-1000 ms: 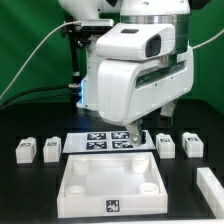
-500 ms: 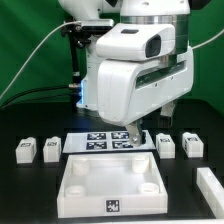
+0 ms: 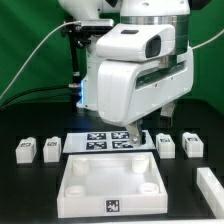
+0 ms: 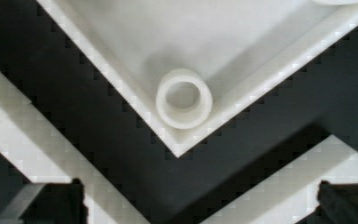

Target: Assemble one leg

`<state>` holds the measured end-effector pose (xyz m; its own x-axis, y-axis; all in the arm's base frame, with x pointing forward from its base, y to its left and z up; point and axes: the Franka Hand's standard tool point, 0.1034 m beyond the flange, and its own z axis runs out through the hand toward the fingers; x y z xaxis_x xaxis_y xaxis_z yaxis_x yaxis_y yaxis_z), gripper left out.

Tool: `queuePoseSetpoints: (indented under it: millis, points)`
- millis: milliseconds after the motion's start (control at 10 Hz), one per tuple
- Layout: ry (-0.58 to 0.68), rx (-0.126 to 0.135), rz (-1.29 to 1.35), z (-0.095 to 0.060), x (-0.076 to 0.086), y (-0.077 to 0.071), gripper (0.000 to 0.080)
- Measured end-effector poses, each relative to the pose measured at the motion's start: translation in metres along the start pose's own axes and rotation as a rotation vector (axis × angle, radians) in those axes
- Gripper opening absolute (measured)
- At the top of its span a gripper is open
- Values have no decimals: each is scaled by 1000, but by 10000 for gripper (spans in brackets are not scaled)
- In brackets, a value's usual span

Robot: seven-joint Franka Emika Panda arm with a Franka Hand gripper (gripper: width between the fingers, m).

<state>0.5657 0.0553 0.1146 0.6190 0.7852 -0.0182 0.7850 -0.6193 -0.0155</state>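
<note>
The pincer [image 3: 133, 134] hangs released, its fingers [image 4: 39, 200] wide apart with nothing between them, well above a corner of the white tray [image 3: 75, 165]. A corner socket [image 4: 181, 100] sits almost directly beneath it, likely a sighting of where a leg belongs. No leg is held: the nearest leg [image 3: 166, 145] stands on the table [image 3: 20, 195], well away from the pincer.

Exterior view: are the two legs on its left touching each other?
Apart. The exterior view shows a strip of black table between the outer leg and the inner leg.
</note>
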Motion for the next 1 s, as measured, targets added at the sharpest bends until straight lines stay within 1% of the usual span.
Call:
queuePoseSetpoints:
  millis: [400,500,600,800,1000]
  points:
    - [0,0,-32,0,0,0,650]
    - [-2,-1,-95,0,-1,1,650]
    - [0,-5,-270,3,-10,-1,650]
    - [-7,8,-511,21,-66,-29,650]
    - [5,8,-747,48,-107,-44,650]
